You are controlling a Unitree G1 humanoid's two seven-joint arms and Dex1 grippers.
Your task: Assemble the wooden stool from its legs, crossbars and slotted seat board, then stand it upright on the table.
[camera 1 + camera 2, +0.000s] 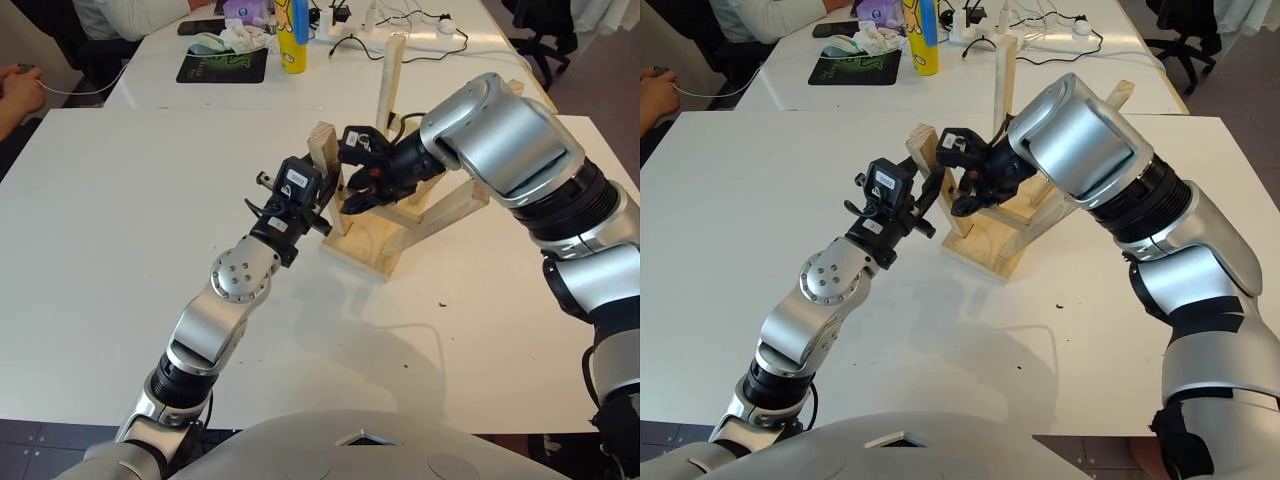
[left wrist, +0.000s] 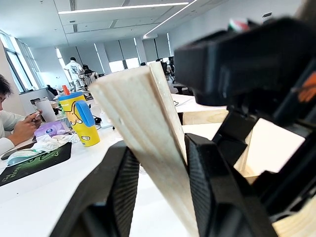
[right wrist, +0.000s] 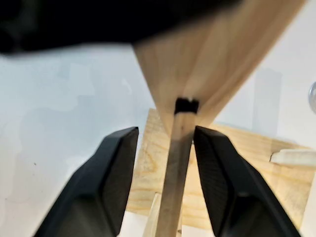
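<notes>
Left wrist view showed left fingers [image 2: 212, 187] clamping a pale, flat-sided wooden leg [image 2: 143, 123]; right fingers [image 3: 108, 168] loosely straddled a thin crossbar [image 3: 177, 163].

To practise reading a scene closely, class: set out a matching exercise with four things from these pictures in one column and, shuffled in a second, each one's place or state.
Column one:
1 seat board
2 yellow bottle
3 left end effector
4 right end effector

Column two:
A open, astride a thin wooden bar
B lying flat on the near table
C shut on a wooden leg
D standing on the far table

Pairs: 1-B, 2-D, 3-C, 4-A.
</notes>
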